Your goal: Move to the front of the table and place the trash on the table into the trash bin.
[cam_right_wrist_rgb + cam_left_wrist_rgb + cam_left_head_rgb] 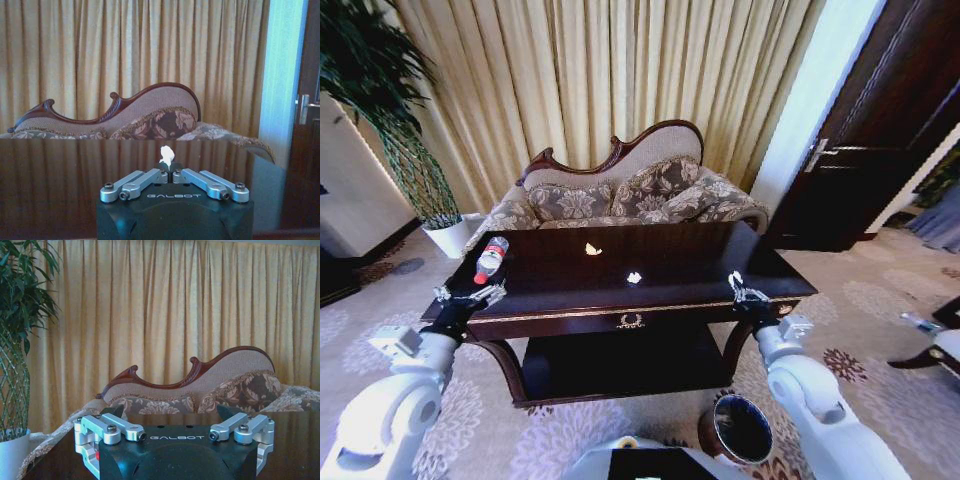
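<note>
- Crumpled paper is what the job deals in: a white scrap (166, 154) sits pinched in the right tool (167, 172), whose fingers are closed on it, at the desk's front right corner.
- Two more scraps lie on the dark glossy desk (690, 262): a yellow-and-white one (592, 249) toward the back and a white one (634, 278) nearer the front, well apart from each other.
- Judged by look, each scrap is almost weightless, soft and springy; it should crush rather than slip, and nothing about it is fragile. The best hold is likely across the thickest fold, since a thin edge could tear or slide out.
- The polished top looks slick, so a nudged scrap may skate away.
- The left tool (175, 426) hovers over the desk's front left corner with its fingers spread wide and nothing between them, just beside a lying bottle (490, 259).
- The bin (736, 430) stands on the carpet below the front right corner, black liner open.
- Readable writing: "GALBOT" on both tool housings. The bottle's label is too small to read.
</note>
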Motion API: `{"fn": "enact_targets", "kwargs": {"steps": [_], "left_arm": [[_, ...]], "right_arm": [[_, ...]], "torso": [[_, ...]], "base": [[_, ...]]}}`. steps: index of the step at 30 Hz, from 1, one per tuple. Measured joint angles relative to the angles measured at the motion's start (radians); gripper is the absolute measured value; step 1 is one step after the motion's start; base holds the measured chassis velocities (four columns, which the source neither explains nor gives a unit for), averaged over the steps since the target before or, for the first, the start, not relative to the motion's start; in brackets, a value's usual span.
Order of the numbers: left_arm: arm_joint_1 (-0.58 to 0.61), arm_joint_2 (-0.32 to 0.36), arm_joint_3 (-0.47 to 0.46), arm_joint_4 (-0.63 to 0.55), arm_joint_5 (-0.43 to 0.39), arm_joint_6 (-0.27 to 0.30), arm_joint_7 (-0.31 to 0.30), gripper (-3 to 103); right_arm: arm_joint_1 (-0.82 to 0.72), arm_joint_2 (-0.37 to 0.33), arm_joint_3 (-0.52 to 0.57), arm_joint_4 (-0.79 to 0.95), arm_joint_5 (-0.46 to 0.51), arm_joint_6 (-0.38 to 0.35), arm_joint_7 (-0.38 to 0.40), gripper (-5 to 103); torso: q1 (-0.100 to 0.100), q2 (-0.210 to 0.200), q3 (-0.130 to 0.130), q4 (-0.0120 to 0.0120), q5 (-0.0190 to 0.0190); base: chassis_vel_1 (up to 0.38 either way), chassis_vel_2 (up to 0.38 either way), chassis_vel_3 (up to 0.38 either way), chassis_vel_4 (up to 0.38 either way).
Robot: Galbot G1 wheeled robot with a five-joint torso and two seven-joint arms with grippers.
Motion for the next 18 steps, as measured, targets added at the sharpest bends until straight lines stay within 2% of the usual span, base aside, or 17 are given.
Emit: {"fn": "enact_targets", "kwargs": {"steps": [10,18], "left_arm": [[0.002,-0.002,0.001,0.010,0.006,0.000,0.021,100],[-0.004,0.001,0.005,0.022,0.010,0.001,0.025,100]], "right_arm": [[0.012,-0.021,0.001,0.030,0.013,-0.018,0.014,0],[0.020,-0.032,0.006,0.014,0.025,-0.020,0.015,0]], "torso": [[0.000,0.000,0.000,0.0000,0.0000],[0.000,0.000,0.000,0.0001,0.0001]], "base": [[0.024,-0.027,-0.027,0.021],[0.124,-0.120,-0.128,0.132]]}}
